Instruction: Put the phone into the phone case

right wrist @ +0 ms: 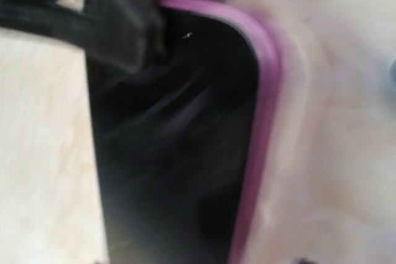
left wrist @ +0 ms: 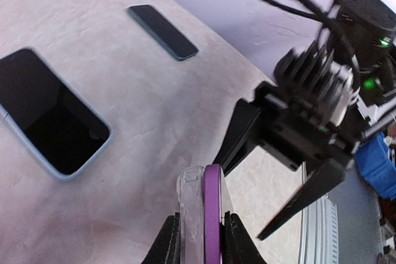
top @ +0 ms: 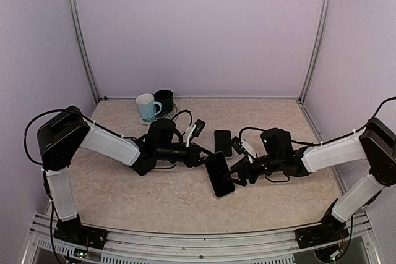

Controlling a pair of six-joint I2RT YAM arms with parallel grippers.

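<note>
My left gripper (top: 204, 156) (left wrist: 202, 217) is shut on a purple-edged phone (left wrist: 213, 214) and a clear phone case (left wrist: 190, 214). The case lies flat against the phone's back, and both are seen edge-on between the fingers. In the top view the phone (top: 219, 177) hangs tilted, screen up, above the table. My right gripper (top: 238, 174) (left wrist: 236, 198) is open, its fingers spread beside the phone's screen side. The blurred right wrist view shows the black screen (right wrist: 179, 153) and its purple rim close up.
A dark phone (top: 223, 142) (left wrist: 162, 31) lies on the table behind. A phone with a light blue edge (left wrist: 49, 112) lies flat below my left gripper. A pale mug (top: 146, 107) and a dark mug (top: 164, 99) stand at the back left.
</note>
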